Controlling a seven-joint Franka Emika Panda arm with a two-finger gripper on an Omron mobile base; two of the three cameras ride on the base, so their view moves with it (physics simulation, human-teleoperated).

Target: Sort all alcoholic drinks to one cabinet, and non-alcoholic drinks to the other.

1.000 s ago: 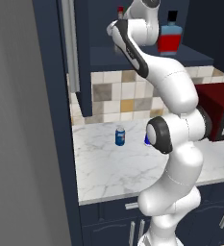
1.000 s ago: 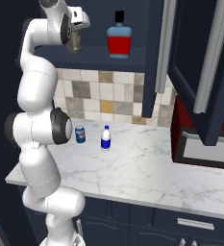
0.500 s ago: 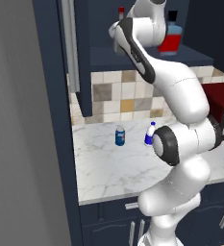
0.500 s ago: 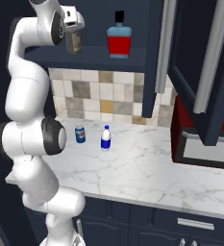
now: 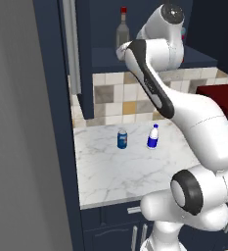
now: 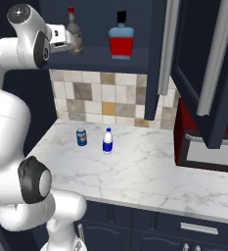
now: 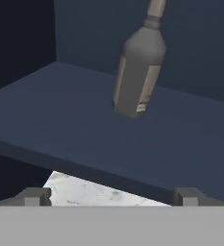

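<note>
The slim grey-brown bottle with a red cap [image 6: 74,33] [image 5: 122,30] [image 7: 137,77] stands on the shelf [image 7: 60,125] of the open navy cabinet. The squat red bottle with a black cap [image 6: 121,41] stands to its right on the same shelf. My gripper [image 7: 111,197] [image 6: 68,45] is open and hangs just in front of the shelf edge, a short way off the grey-brown bottle, with nothing between its fingertips [image 7: 34,196]. Below on the marble counter [image 6: 135,171] stand the blue can [image 6: 81,137] [image 5: 122,138] and the white blue-labelled bottle [image 6: 107,141] [image 5: 153,137].
The cabinet's door [image 6: 162,59] stands open to the right of the shelf, and its other door [image 5: 74,54] hangs open at the left. A second navy door with a silver bar handle [image 6: 213,73] juts out at the right, above a red microwave [image 6: 184,142]. A tiled backsplash [image 6: 101,100] runs behind the counter.
The hand has drawn back a little from the grey-brown bottle, which stays standing on the shelf. The arm's elbow and lower links have swung round. The other drinks have not moved.
</note>
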